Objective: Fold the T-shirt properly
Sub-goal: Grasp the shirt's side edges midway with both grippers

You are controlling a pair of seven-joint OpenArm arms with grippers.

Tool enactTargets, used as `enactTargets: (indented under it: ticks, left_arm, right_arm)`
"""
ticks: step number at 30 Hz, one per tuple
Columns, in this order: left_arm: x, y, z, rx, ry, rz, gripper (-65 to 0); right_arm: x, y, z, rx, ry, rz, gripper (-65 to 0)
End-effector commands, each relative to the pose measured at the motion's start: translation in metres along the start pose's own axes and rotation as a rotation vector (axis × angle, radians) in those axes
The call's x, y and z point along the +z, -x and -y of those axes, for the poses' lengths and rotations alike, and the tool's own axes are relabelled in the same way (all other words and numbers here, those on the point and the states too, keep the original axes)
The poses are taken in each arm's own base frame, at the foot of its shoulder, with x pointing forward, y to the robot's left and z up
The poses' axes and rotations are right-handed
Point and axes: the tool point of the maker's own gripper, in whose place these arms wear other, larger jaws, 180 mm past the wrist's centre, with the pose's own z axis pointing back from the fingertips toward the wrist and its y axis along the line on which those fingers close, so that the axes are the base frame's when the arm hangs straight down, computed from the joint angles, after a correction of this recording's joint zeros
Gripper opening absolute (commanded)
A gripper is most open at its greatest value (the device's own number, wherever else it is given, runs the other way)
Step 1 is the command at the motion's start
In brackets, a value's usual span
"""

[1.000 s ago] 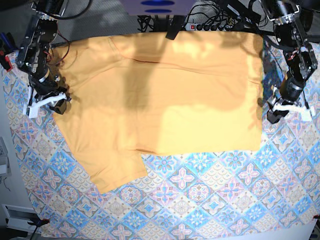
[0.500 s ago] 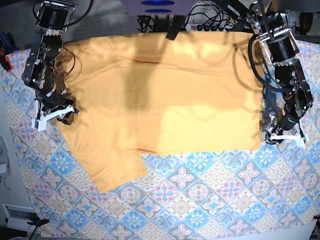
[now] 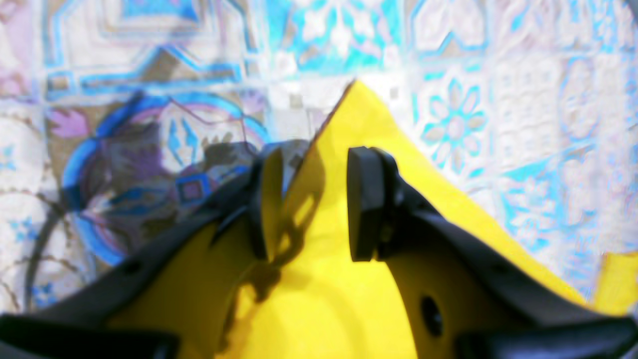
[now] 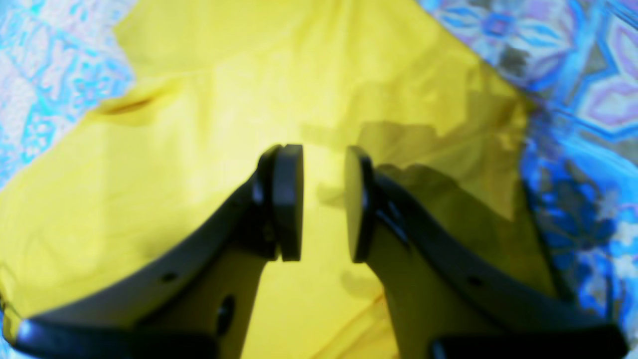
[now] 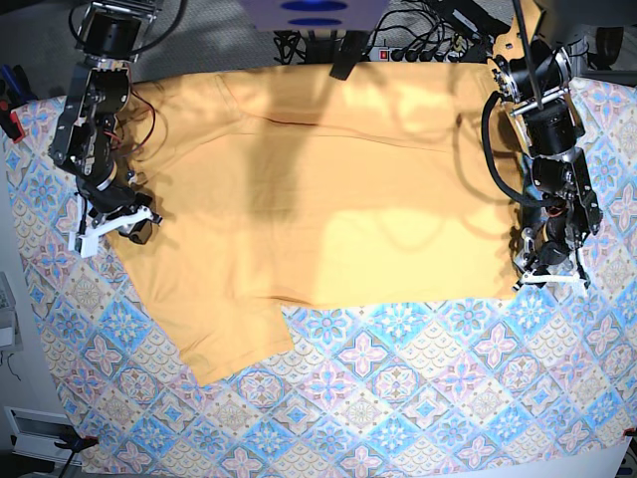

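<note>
The pale yellow-orange T-shirt (image 5: pixel 328 179) lies spread flat on the patterned cloth (image 5: pixel 398 398), with one sleeve (image 5: pixel 224 344) pointing toward the front left. My left gripper (image 5: pixel 545 274) stands at the shirt's front right corner. In the left wrist view that gripper (image 3: pixel 311 204) is open, and the pointed corner of the T-shirt (image 3: pixel 354 114) lies between and below its fingers. My right gripper (image 5: pixel 114 224) sits at the shirt's left edge. In the right wrist view it (image 4: pixel 321 202) hangs open with a narrow gap over flat yellow fabric (image 4: pixel 199 124), pinching nothing.
The diamond-patterned cloth (image 3: pixel 149 75) covers the table all around the shirt. A power strip and cables (image 5: pixel 418 50) run along the back edge. The cloth's front edge (image 5: pixel 348 468) ends near the bottom of the base view.
My left gripper has come down and inward to the shirt's front right corner. My right gripper has shifted a little forward and toward the shirt's left edge. The shirt has not moved.
</note>
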Motion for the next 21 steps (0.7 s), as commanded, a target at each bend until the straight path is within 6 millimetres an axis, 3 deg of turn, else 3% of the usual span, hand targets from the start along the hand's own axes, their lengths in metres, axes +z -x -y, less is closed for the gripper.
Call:
enactTargets:
  ticks: [1, 8, 21]
  left_arm:
    - [0.002, -0.025, 0.005, -0.011, 0.01, 0.06, -43.6]
    - [-0.009, -0.009, -0.005, 0.013, -0.02, 0.024, -43.6]
    - [-0.014, 0.016, 0.01, 0.029, 0.006, -0.016, -43.6]
  right_arm:
    - [0.003, -0.018, -0.003, 0.014, -0.015, 0.051, -50.9]
    - [0.003, -0.019, -0.004, 0.016, -0.016, 0.053, -50.9]
    - [0.004, -0.019, -0.004, 0.018, -0.017, 0.054, -51.0]
